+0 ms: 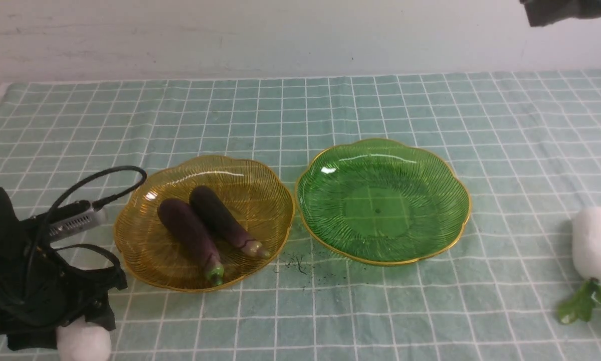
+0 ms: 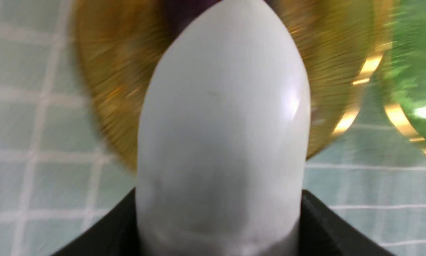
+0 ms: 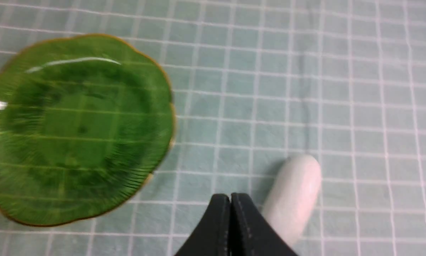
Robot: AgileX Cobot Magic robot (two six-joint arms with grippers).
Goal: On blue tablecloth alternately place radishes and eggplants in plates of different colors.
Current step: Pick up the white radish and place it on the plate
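Purple eggplants (image 1: 192, 235) lie side by side in the amber plate (image 1: 260, 190), just left of the green plate (image 1: 380, 210) on the blue tablecloth (image 1: 430, 100). The left claw (image 1: 79, 321) grips one radish (image 2: 223, 142) by the amber plate's near-left edge. The right claw (image 3: 230, 220), fingers pressed together, hangs well above the other radish (image 1: 596, 243), which lies on the cloth right of the green plate.

No words, numbers, labels or signs can be read in any view. Only plain white lines are seen on the tablecloth (image 1: 300, 100). A few small dark marks (image 1: 295, 264) are seen on it, near the yellow plate (image 1: 250, 200) and the green plate (image 1: 380, 200), but no letters can be made out in them.
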